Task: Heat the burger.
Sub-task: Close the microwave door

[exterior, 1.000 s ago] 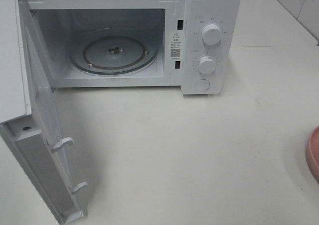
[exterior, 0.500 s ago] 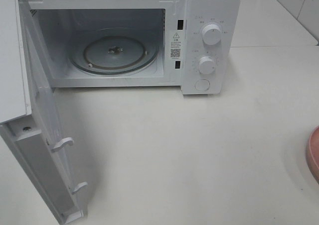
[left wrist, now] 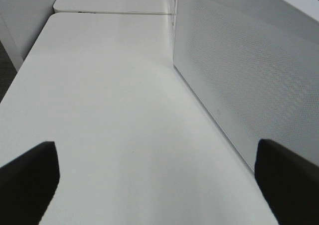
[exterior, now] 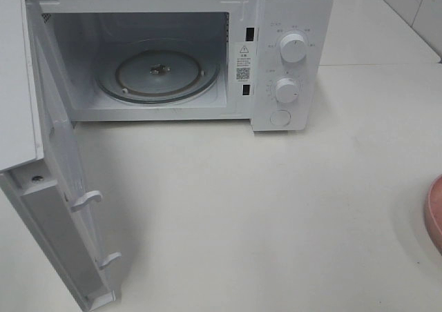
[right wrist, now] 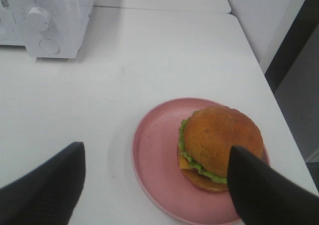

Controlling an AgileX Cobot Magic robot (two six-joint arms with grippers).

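The burger, with a golden-brown bun, green lettuce and yellow cheese, sits on a round pink plate on the white table. My right gripper hovers open above the plate, one dark finger to each side; one finger overlaps the burger's edge in this view. In the exterior high view only a sliver of the plate shows at the right edge, and the burger is out of sight there. My left gripper is open over bare table beside the microwave door's outer face.
The white microwave stands at the back with its door swung wide open to the left. A glass turntable lies inside. Two knobs and a button are on its right panel. The table's edge runs close to the right of the plate.
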